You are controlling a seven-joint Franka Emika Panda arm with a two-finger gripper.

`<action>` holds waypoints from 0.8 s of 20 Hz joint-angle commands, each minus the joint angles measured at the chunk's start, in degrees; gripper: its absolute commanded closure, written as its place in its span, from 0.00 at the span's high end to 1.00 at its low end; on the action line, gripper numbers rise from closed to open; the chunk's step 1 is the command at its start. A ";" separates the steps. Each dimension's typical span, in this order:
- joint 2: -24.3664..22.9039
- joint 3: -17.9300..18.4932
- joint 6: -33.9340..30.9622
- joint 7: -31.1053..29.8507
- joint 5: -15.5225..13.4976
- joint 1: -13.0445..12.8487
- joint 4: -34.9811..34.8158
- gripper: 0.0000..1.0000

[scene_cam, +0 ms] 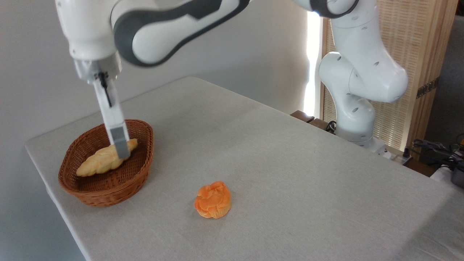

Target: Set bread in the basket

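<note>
White glossy Franka arm (pixel 174 25) with grey joint bands is reaching over from the right, wrist hanging above the far left end of the table. Long pale flat fingers (pixel 111 116) are pointing down into the oval reddish-brown woven wicker basket (pixel 137 170).

Gripper (pixel 122 150) tip is sitting at the right third of the long braided golden loaf of bread (pixel 98 163). Only one finger face is showing from here, grey pad at the end overlapping the loaf. Second finger is hiding behind it, so I cannot tell whether the jaws are pinching the bread or spread.

Bread is lying inside the basket, running diagonally, one pointed end low at the front left, the other up near the back right wall. Surface is glossy, ridged by the plait, pale yellow along the lower edge. Whether it is resting fully on the basket floor is unclear.

Basket is shallow, flared sides, tight horizontal weave, sitting near the left corner of the table.

Round knotted orange bun (pixel 212 200) is lying flat on the grey matte cloth-textured tabletop (pixel 290 163), well apart from the basket, to its right and nearer the front edge. Twisted lobes on top, slightly waxy look.

Behind the arm base: a light wood slatted screen (pixel 424 54).
</note>
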 commanded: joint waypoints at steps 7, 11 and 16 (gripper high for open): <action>-17.64 4.84 -15.46 -3.96 2.71 6.25 -11.00 1.00; -18.17 9.85 -14.94 -2.47 2.62 5.10 -10.48 1.00; -18.09 11.35 -13.27 0.26 2.80 4.93 -9.60 1.00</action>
